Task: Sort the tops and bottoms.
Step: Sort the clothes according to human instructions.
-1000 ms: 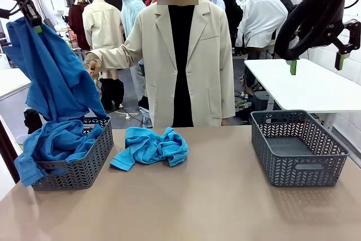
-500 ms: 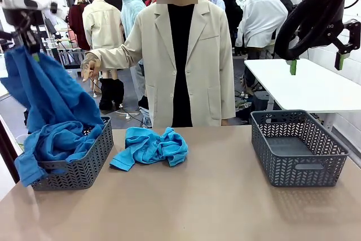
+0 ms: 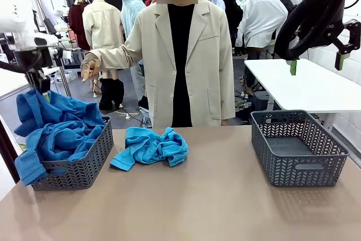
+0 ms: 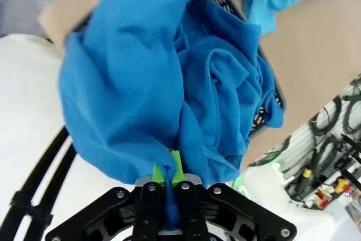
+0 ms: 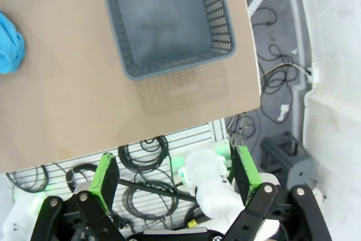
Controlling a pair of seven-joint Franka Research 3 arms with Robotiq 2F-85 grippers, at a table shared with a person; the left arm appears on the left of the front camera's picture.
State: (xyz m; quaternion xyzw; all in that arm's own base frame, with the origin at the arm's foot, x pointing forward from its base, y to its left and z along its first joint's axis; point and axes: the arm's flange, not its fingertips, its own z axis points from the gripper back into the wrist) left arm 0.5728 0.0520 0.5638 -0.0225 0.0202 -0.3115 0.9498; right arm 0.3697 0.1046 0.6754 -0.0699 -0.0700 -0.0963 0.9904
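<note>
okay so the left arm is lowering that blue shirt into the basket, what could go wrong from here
The royal blue shirt is bunched high, and another shirt already spills over the left basket rim, so it may slide out once released. Fabric is also pinched deep between the left claw pads and might snag on opening.

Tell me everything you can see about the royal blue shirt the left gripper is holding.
The royal blue shirt is soft, matte knit fabric, crumpled and bunched. The left gripper is shut on a pinched fold at its top, the green pads squeezing the cloth. From there it hangs down into the left basket, lying on another blue shirt heaped there, part of which spills over the basket's rim. No collar or buttons can be made out on it.
</note>
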